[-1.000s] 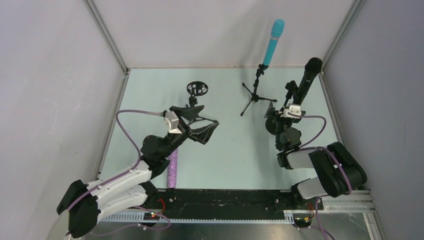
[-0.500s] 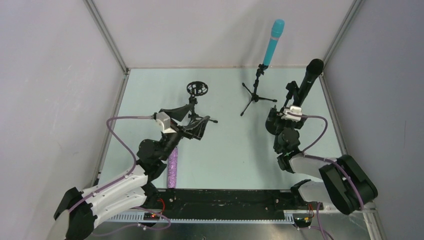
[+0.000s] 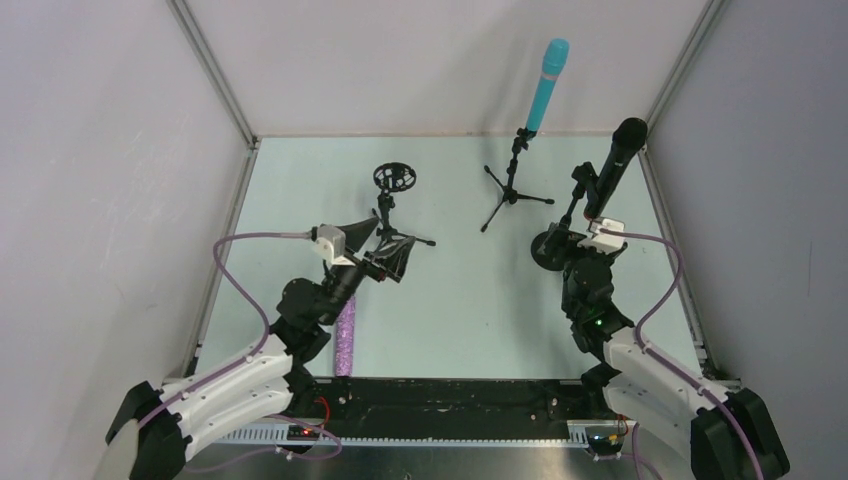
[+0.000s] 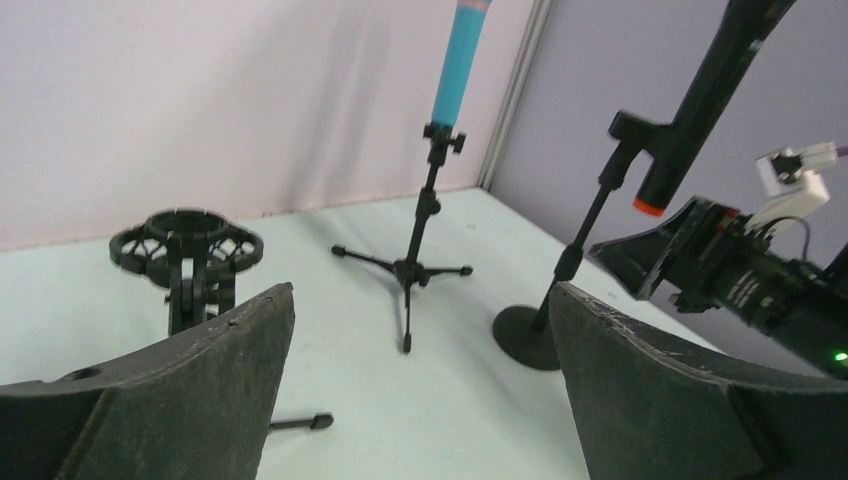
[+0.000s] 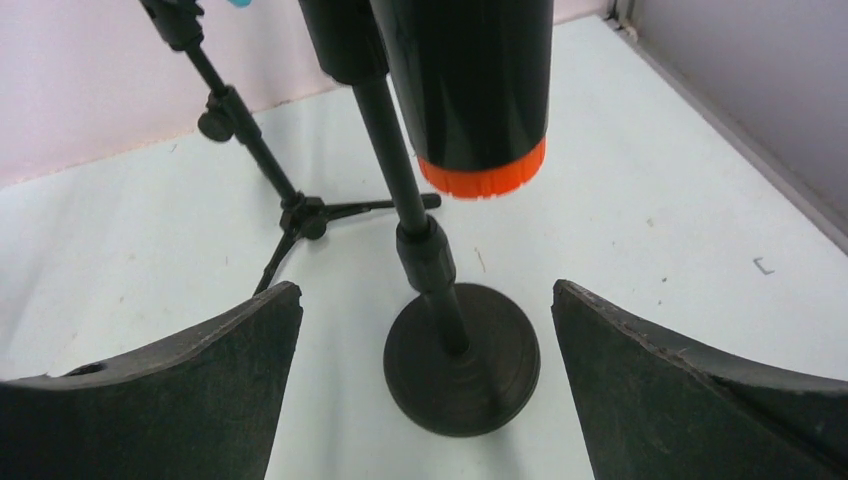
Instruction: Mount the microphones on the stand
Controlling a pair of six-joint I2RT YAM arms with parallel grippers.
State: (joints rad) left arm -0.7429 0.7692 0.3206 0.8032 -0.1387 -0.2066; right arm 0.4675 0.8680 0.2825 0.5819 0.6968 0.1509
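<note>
The fingers [image 4: 200, 390] of the left gripper [image 4: 420, 290] are spread wide. In the left wrist view, a ring-shaped holder [image 4: 187, 245] on a short post is seen just beyond the left finger. Farther out, in line with the gap between the fingers, a tripod stand [image 4: 410, 270] carries the light cyan-blue microphone [image 4: 458, 60] upright in its clip. The purple glitter microphone [image 3: 346, 335] is laid flat on the table [image 3: 470, 300], behind the left gripper and beside the left arm, toward the near edge and well apart from the fingers. Its far end is hidden by the arm. The fingers [image 5: 200, 390] of the right gripper [image 5: 427, 290] are likewise spread wide. The round base [image 5: 500, 385] of a second stand is framed between them, just ahead and apart from both. The black microphone [image 5: 470, 80] is clipped to that stand at a tilt. Its orange end ring [image 5: 485, 175] hangs above the base and above the gap between the fingers, and is touched by neither finger.
</note>
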